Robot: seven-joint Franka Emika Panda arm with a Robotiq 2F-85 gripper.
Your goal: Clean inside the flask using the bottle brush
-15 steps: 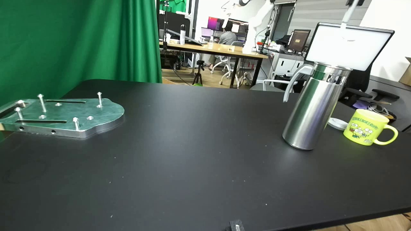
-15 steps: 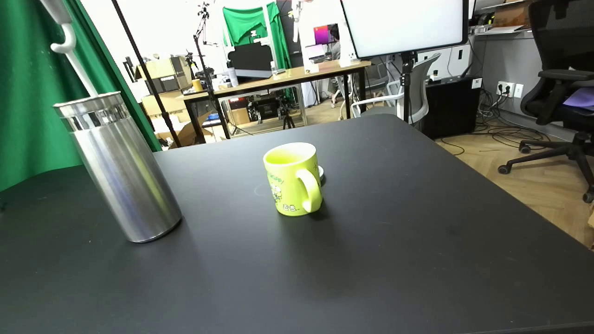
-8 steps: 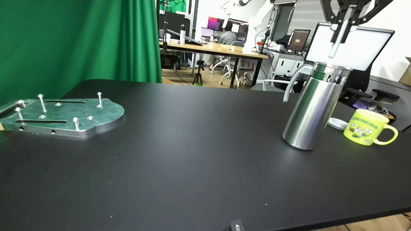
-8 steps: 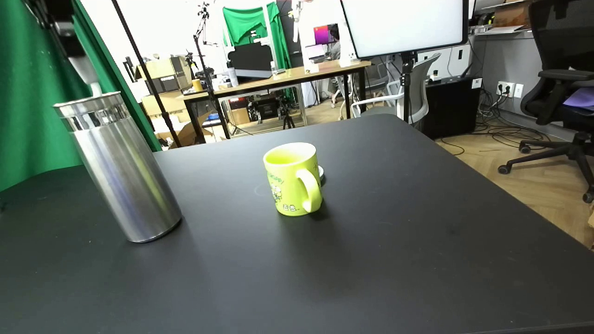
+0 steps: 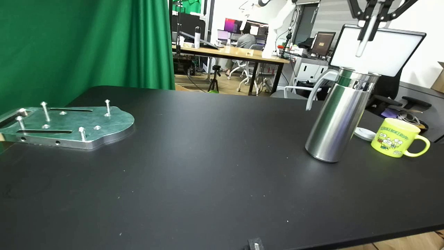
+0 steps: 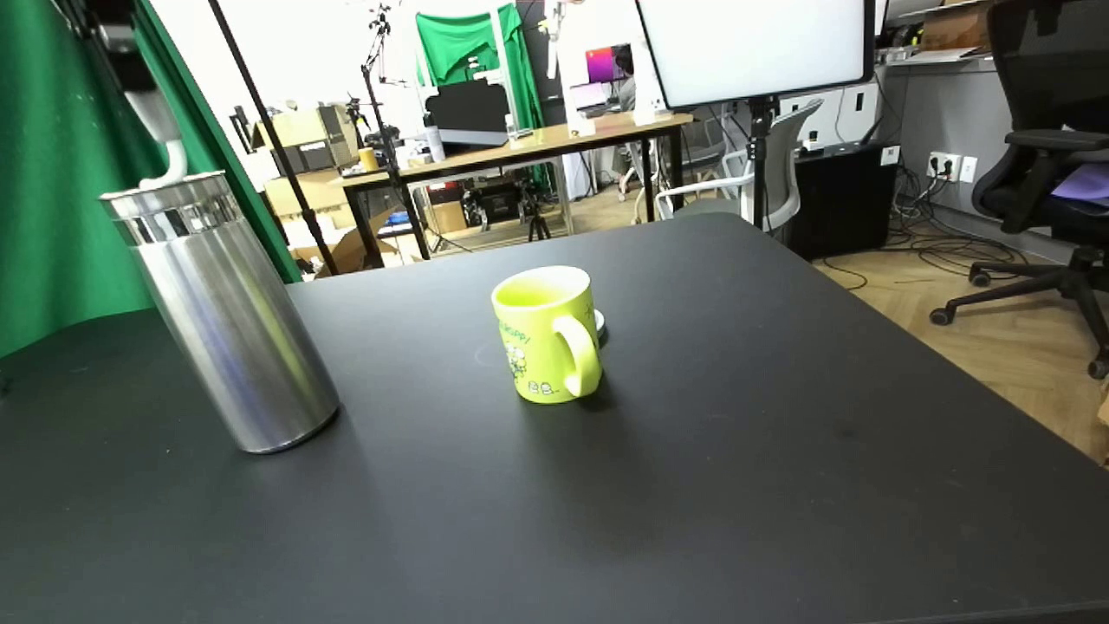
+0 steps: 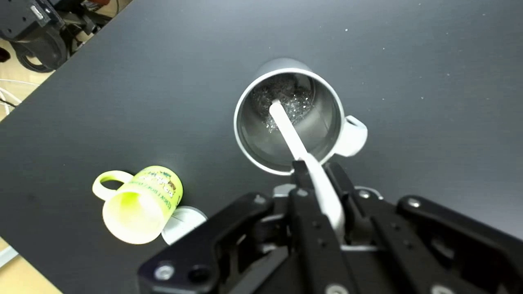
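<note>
Claw (image 7: 317, 168) clamps the white bottle brush (image 7: 289, 132), which reaches down into the steel flask (image 5: 335, 128).

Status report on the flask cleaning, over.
Gripper shut on bottle brush. Shaft reaches into flask; brush head hidden. Mug off to the side, clear of brush.

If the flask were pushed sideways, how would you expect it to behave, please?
The flask would probably tip if pushed high, being tall for its base. Its smooth brushed-metal side looks stiff, perhaps slippery. The held bottle brush reaching inside might partly brace it.
</note>
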